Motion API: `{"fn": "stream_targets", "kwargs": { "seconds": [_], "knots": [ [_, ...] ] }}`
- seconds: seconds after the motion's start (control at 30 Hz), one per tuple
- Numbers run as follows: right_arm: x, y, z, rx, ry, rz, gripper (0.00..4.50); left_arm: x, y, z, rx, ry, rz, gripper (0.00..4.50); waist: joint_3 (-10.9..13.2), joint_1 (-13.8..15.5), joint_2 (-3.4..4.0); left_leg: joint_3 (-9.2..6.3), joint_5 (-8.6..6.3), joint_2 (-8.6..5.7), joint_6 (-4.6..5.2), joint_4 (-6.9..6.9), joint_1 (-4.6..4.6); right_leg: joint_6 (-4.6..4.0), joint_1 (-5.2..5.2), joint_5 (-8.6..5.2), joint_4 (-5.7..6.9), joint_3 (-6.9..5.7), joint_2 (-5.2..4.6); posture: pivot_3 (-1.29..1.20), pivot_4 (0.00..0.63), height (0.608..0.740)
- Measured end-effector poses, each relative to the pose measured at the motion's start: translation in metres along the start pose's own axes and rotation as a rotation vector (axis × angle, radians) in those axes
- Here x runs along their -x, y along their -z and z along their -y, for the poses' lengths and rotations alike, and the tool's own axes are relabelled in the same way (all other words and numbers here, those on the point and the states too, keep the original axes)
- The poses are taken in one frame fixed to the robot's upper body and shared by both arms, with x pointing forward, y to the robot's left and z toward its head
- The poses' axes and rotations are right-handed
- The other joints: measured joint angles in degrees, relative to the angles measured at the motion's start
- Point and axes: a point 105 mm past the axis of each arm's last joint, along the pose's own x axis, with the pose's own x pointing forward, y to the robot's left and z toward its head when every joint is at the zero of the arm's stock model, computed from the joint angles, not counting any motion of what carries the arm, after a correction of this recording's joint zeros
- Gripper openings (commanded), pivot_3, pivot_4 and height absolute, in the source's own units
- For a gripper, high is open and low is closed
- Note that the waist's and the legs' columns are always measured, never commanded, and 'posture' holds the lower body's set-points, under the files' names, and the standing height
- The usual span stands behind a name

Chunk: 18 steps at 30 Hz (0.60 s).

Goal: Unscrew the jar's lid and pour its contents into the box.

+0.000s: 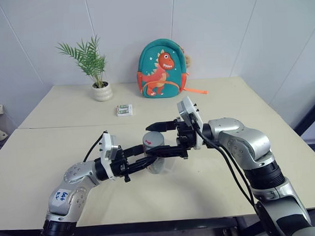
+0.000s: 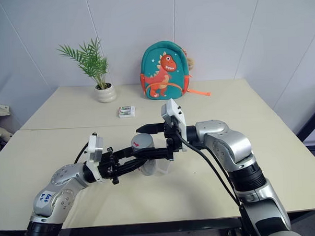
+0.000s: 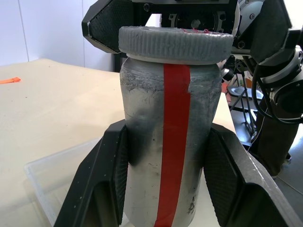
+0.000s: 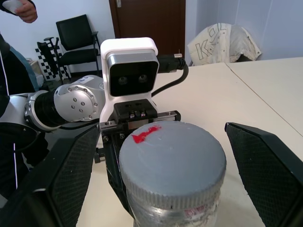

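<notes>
The jar (image 3: 170, 142) is pinched upright by the left claw (image 1: 151, 156), its two black fingers pressed against opposite sides of the silvery body, low down, so that the neck and the lid (image 4: 171, 161) are left free for the other arm. It is held just above the worktop (image 1: 44, 154), beside the clear box (image 3: 61, 175), which lies to its right and a little behind; the placing looks deliberate, so that a later tilt would send the contents straight in. The contents themselves cannot be seen through the metal wall.

The right claw (image 1: 166, 137) is brought in level from the side with its fingers spread wide, one on each side of the lid, neither yet touching it. The lid is still seated on the jar, a red mark on its top. By the look of it, the closing of the spread fingers on the ribbed rim is called for next, then a twist against the left claw's hold.
</notes>
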Motion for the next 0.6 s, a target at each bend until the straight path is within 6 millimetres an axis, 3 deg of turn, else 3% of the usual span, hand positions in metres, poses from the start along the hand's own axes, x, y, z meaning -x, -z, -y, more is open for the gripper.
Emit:
{"fn": "stream_targets", "kwargs": {
  "seconds": [0.13, 0.4, 0.6],
  "knots": [
    [-0.001, 0.0, 0.0, -0.002, -0.001, 0.005, 3.21, 0.0, 0.0, 0.0, -0.001, 0.001, 0.0, 1.88, 0.0, 0.03, 0.0, 0.0, 0.0, 0.0, 0.0, 0.0, 0.0, 0.0, 0.0, 0.0, -0.01, 0.0, -0.01, 0.0, 0.15, 0.74],
    [-0.004, -0.007, 0.0, -0.053, -0.007, 0.073, 3.21, -0.001, -0.001, 0.001, -0.004, 0.007, 0.004, 1.88, 0.0, -0.01, 0.0, 0.0, 0.0, 0.0, 0.0, -0.01, 0.0, 0.0, 0.0, 0.0, 0.0, 0.0, 0.0, 0.0, 0.15, 0.74],
    [-0.001, -0.046, -0.003, -0.137, -0.048, 0.238, 3.21, -0.001, -0.001, 0.001, -0.004, 0.005, 0.003, 1.88, 0.0, 0.04, 0.01, -0.04, 0.0, 0.01, 0.0, -0.01, 0.0, -0.01, 0.0, 0.0, 0.0, -0.02, -0.01, 0.0, 0.15, 0.74]
  ]
}}
